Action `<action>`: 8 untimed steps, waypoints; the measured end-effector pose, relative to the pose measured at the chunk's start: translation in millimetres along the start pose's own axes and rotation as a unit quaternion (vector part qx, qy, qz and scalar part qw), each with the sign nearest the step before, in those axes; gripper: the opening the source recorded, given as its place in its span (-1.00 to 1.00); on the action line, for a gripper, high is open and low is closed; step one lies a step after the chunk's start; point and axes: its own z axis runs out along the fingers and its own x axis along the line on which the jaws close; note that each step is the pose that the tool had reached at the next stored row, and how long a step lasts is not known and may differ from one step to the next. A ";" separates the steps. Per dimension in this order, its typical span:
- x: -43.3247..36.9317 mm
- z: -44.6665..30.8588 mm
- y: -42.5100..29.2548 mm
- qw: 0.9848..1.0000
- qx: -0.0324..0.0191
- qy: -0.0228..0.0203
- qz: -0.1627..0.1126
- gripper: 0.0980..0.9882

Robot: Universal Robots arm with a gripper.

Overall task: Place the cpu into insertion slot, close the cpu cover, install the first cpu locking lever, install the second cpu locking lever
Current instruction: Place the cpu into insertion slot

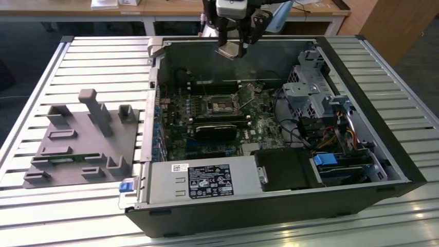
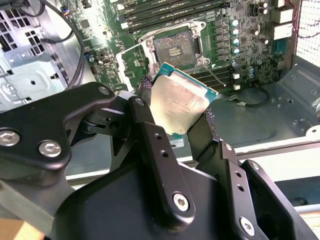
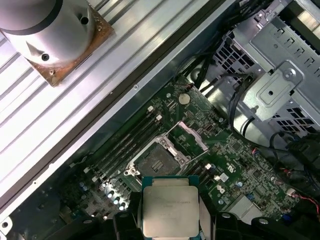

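My gripper [image 1: 233,47] hangs above the far wall of the open computer case, shut on the cpu [image 1: 230,50], a pale silvery-tan square chip. In both wrist views the chip [image 2: 180,100] [image 3: 169,207] is pinched by its edges between the black fingers [image 2: 145,92]. Well below it on the green board lies the insertion slot [image 1: 221,106] [image 2: 175,47] [image 3: 155,160], bare, with a dark centre. The cpu cover [image 3: 189,137] [image 2: 132,65], a thin silvery frame, stands flipped open beside the slot.
A grey fixture block [image 1: 82,139] sits on the slatted table at the exterior view's left. Inside the case are a power supply [image 1: 205,180], a black heatsink [image 1: 216,131], a metal drive cage [image 1: 315,92] and loose cables [image 1: 302,136]. The arm's base [image 3: 50,30] stands behind the case.
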 end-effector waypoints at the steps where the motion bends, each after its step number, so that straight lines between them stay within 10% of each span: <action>1: 0.0 0.1 0.0 1.000 0.000 0.000 0.004 0.00; 8: 0.1 0.7 0.1 0.999 0.000 -0.004 0.048 0.00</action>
